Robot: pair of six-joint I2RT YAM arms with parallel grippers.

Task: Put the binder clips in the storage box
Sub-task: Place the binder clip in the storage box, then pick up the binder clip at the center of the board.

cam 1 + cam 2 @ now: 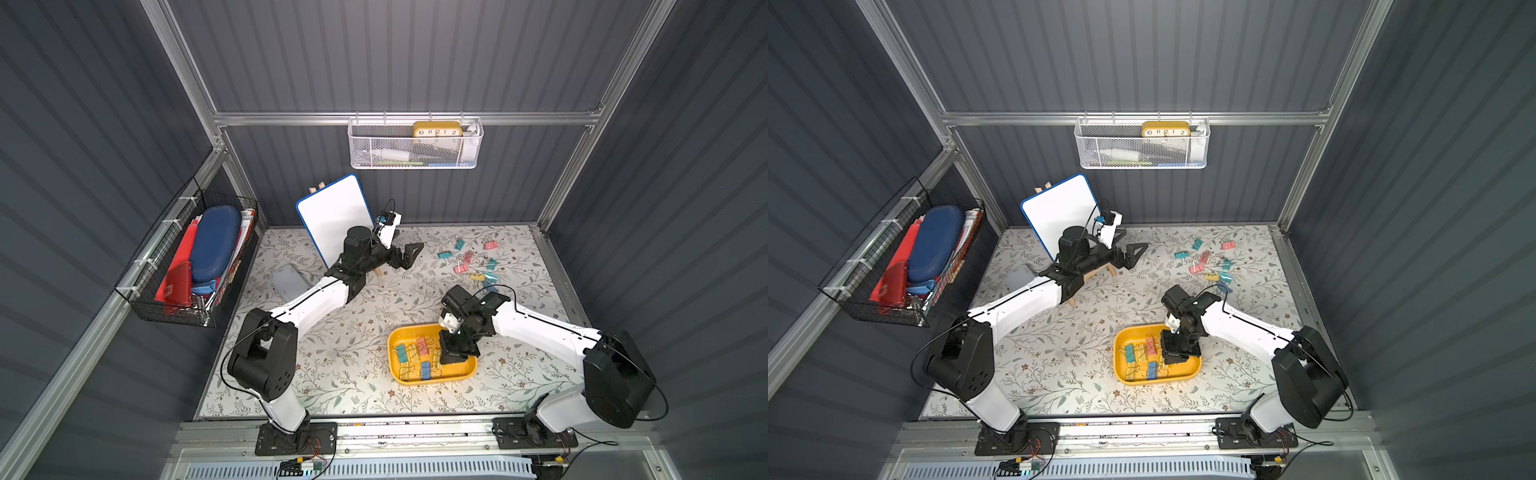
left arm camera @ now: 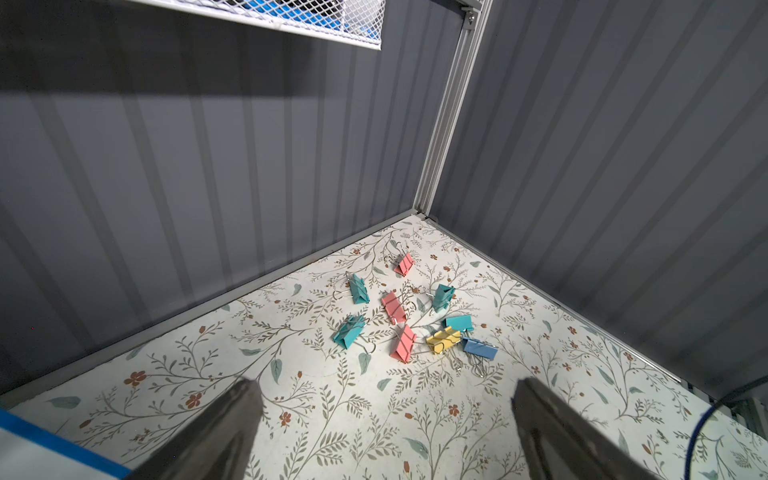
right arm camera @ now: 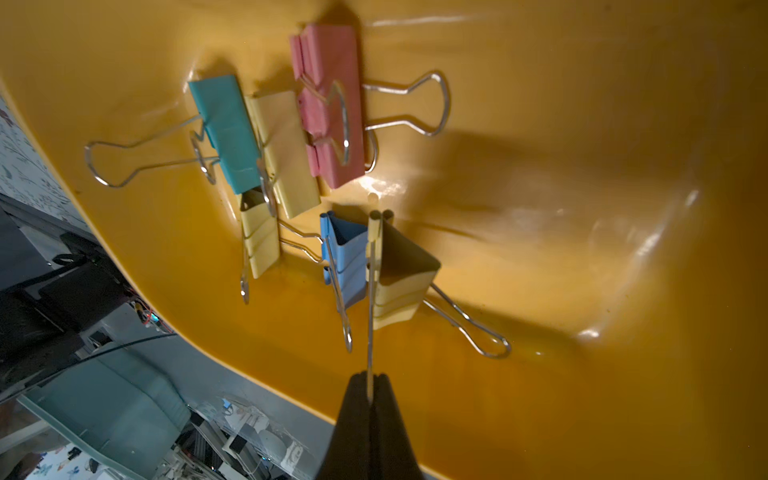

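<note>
**Yellow clip pinched over the box**

The right fingers are seen clenched on the wire handle of a yellow clip, held inside the box beside a blue clip. The left fingers are spread wide and empty above the tabletop, loose clips lying beyond. In both top views the right tips are hidden by the wrist.

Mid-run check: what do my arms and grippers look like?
The left arm and right arm: white link shells, black joint housings, thin black cables looping outside. A white camera block sits at each wrist. The left gripper and right gripper have dark, tapered fingers. No markings legible.
</note>
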